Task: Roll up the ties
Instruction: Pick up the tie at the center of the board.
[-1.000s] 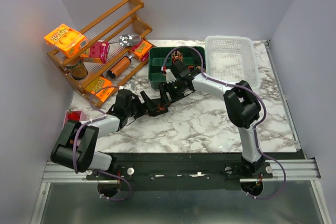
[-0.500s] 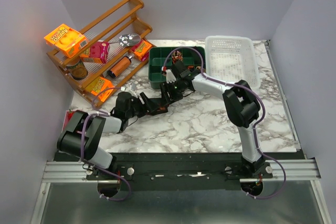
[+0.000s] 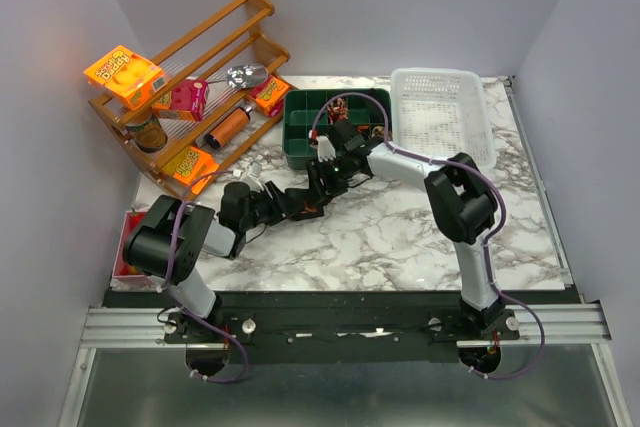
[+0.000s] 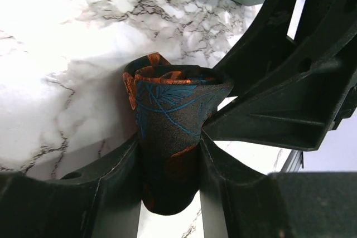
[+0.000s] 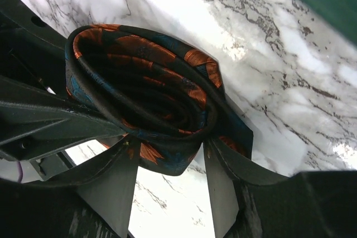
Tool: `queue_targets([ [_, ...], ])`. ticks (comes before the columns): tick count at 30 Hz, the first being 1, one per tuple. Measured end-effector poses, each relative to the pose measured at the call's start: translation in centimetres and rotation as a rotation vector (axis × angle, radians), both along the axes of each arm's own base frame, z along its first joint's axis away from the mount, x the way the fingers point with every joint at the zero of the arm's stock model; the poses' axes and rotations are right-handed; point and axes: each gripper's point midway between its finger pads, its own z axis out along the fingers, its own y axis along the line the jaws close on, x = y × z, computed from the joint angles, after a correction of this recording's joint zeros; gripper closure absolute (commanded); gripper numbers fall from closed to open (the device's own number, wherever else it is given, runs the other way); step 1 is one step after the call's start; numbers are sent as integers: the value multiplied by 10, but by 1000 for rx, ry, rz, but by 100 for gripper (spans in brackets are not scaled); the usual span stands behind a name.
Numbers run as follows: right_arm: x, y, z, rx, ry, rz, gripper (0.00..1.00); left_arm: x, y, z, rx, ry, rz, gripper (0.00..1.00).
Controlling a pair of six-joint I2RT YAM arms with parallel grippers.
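Note:
A rolled tie (image 4: 173,110), dark fabric with orange blotches and blue lines, stands as a coil on the marble table. My left gripper (image 4: 170,160) is shut on its lower part, one finger on each side. My right gripper (image 5: 170,157) is opening at the same tie (image 5: 139,87), around the coil's outer wrap, with the spiral end facing the camera. In the top view both grippers meet at the coil (image 3: 311,209) left of the table's middle, the left gripper (image 3: 298,204) from the left and the right gripper (image 3: 320,187) from behind. Another rolled tie (image 3: 337,105) sits in the green bin.
The green compartment bin (image 3: 300,142) stands just behind the grippers. A white basket (image 3: 440,117) is at the back right. A wooden rack (image 3: 215,42) with orange snack packets (image 3: 124,75) and small items stands at the back left. A red object (image 3: 132,223) is by the left edge.
The left arm's elbow has swung up and to the right, towards the table, and its wrist has turned. The left gripper has closed on the coil, and the right one is opening at the same place.

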Motion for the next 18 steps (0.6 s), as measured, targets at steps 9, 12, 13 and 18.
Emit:
queue_targets([
  [9,-10,-9,35,34,-47,-10,11,-8,-9,14,-30,-36,-49,55],
  [12,-7,-10,105,129,-188,-19,3,-10,-11,35,-57,-89,-69,55],
  [13,-7,-10,105,129,-188,-19,3,-10,-11,35,-57,-89,-69,55],
  [18,0,-27,145,182,-282,-10,0,-18,-13,78,-72,-172,-102,55],
])
